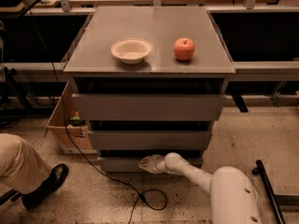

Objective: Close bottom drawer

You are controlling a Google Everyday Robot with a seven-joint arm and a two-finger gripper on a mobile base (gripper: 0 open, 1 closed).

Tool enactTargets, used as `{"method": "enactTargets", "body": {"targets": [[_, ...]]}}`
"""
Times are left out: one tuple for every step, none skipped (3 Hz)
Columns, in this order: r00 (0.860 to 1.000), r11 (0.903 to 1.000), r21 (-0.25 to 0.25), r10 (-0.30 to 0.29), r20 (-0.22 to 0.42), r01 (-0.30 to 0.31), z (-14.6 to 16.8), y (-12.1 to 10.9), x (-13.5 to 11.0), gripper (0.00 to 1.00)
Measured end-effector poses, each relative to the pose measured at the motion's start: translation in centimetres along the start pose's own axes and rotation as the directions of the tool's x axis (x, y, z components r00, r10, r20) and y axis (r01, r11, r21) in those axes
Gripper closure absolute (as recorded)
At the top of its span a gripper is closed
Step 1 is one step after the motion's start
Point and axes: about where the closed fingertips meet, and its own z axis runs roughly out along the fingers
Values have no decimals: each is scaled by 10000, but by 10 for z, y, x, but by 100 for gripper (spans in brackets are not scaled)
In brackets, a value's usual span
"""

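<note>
The grey cabinet [149, 73] has three handle-less grey drawer fronts. The bottom drawer [119, 164] is the lowest and narrowest strip, just above the floor, and sticks out only slightly. My gripper [148, 164] is on the end of the white arm [196, 174] that reaches in from the lower right. It rests against the middle of the bottom drawer's front. The top drawer [148, 107] and the middle drawer [149, 140] sit above it.
A white bowl [131, 50] and a red apple [184, 49] stand on the cabinet top. A cardboard box [70, 125] stands left of the cabinet. A black cable [135, 192] loops on the floor. A person's leg and black shoe [44, 185] are at lower left.
</note>
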Motion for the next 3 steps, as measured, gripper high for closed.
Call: {"method": "enactTargets", "body": {"targets": [[10000,10000,0,0,0,0,0,0,0,100],[9992,9996,-167,218,-334,-224,-22,17,15,100],[9815,9975,173,708,-1780,-688,-120,17,59,100]]}}
